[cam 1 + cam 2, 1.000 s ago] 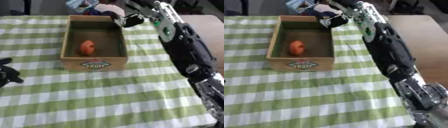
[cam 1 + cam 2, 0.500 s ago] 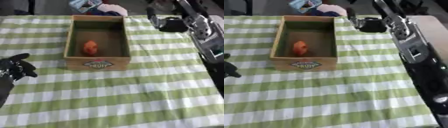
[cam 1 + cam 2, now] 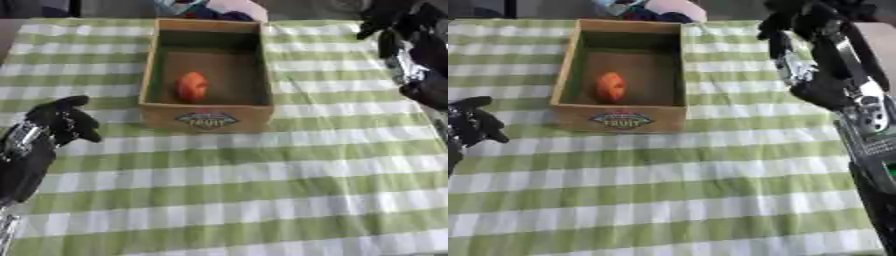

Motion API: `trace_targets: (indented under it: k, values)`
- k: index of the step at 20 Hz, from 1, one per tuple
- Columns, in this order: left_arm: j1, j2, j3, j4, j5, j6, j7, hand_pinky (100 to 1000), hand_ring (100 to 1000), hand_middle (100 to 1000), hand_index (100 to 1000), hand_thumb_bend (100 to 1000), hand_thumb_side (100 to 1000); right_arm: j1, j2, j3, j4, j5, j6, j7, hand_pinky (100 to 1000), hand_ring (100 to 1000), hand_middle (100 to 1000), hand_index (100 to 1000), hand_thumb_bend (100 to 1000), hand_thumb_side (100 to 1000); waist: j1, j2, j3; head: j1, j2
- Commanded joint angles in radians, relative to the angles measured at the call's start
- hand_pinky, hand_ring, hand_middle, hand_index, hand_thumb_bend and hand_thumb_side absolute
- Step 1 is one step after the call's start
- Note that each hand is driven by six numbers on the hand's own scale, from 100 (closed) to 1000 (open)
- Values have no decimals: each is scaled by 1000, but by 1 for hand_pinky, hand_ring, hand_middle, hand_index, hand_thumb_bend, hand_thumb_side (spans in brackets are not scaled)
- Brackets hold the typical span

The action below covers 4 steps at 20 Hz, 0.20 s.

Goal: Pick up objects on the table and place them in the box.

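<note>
From my seat I find only one piece of lettering: an oval label (image 3: 621, 120) on the near outer wall of the wooden box (image 3: 566, 65). In the right eye view it seems to read "FRUIT" in pale capitals on a dark band, though the letters are soft. I can read nothing else anywhere on the worktop.

Table covering: green-and-white checked tablecloth (image 3: 262, 200) (fills most of the view) | Far edge: heap of pinkish and blue items (image 3: 654, 9), possibly fabric or toys, blurred | Right edge: bare tan tabletop (image 3: 877, 45)
</note>
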Motion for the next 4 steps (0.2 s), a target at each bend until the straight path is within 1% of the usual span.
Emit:
trace_targets:
  k: [1, 4]
  values:
    - [-5, 1, 3, -14, -3, -9, -18, 658, 578, 592, 871, 149, 981, 22, 19, -29, -33, -18, 4, -11, 731, 620, 595, 819, 100, 607, 3, -16, -5, 10, 15]
    - [-7, -7, 2, -12, 0, -12, -29, 660, 580, 593, 871, 148, 983, 61, 69, -50, -30, -18, 10, -12, 731, 617, 591, 815, 100, 617, 5, -17, -6, 20, 18]
